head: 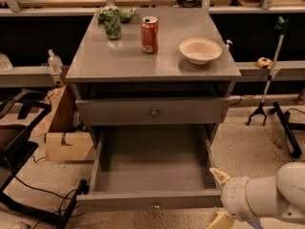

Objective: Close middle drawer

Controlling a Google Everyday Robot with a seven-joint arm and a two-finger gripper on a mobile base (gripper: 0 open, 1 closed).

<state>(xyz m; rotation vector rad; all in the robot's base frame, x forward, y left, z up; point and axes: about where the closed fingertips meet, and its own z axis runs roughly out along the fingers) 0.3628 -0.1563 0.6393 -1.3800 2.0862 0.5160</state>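
The middle drawer is pulled far out of the grey cabinet. It has a low front panel with a small round knob and an empty grey box interior. Above it sits the drawer with the taller front panel, pushed in. My gripper is at the lower right, on a white arm, right beside the open drawer's front right corner. Its cream parts show above and below the white wrist. I cannot tell whether it touches the drawer.
On the cabinet top stand a red can, a white bowl and a green bag. A cardboard box and black cables lie on the left floor. A reacher tool leans at the right.
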